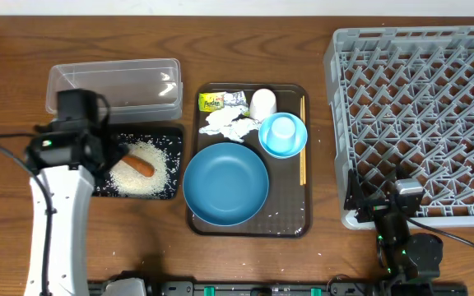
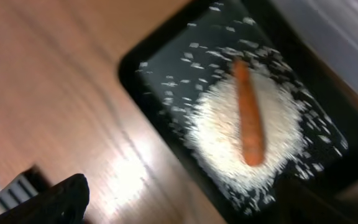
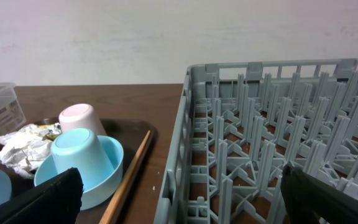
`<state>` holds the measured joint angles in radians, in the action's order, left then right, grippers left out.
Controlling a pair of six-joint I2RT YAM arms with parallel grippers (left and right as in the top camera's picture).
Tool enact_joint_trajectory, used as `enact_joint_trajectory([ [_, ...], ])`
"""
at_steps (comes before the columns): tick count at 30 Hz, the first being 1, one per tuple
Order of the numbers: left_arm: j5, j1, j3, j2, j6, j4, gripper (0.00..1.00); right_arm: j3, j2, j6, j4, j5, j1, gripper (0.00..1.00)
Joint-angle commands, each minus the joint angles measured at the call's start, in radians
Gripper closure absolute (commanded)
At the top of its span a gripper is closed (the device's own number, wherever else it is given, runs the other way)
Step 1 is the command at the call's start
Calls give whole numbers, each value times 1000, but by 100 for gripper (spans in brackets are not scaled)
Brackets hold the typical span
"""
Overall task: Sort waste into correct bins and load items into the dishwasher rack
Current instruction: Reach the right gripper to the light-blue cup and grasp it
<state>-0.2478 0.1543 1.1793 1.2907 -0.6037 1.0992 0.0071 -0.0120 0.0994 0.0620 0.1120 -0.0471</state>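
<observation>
Loose white rice (image 1: 142, 177) is heaped in the black tray bin (image 1: 169, 191), and an orange carrot-like stick (image 1: 141, 166) lies on the heap. My left gripper (image 1: 109, 156) hangs open over the tray's left end, holding nothing. Its wrist view shows the stick (image 2: 249, 118), the rice (image 2: 229, 146) and the tray (image 2: 160, 68). Tissue (image 1: 229, 123), wrapper (image 1: 212, 102), white cup (image 1: 262, 104), pale-blue cup (image 1: 282, 130) in the small bowl (image 1: 296, 146), dark-blue bowl (image 1: 225, 182) and chopsticks (image 1: 303, 156) sit on the brown tray. My right gripper (image 1: 383, 197) is open at the rack's (image 1: 336, 123) near-left corner.
The clear tub (image 1: 113, 82) stands just behind the black tray. The brown serving tray (image 1: 290, 210) lies between the bins and the rack. In the right wrist view the rack wall (image 3: 185, 124) rises between the fingers, with the chopsticks (image 3: 132, 171) to its left.
</observation>
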Motion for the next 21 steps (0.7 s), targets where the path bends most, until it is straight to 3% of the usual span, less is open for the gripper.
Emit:
enact_joint_trajectory([
  [1,-30,53,12,4,-30,6,3,-1,5,12,4,-3,18,1],
  [6,-30,70,12,3,-30,6,2,-1,5,81,-21,59,18,1],
  [11,-30,70,12,4,-30,6,2,-1,5,689,-89,564,18,1],
  [13,-30,70,12,3,-30,6,2,-2,5,849,-64,735,18,1],
  [17,-30,70,12,4,-30,6,2,-2,5,1161,-106,750,18,1],
  [21,-30,70,12,4,-30,6,2,5,5,1161,-416,753,16,1],
])
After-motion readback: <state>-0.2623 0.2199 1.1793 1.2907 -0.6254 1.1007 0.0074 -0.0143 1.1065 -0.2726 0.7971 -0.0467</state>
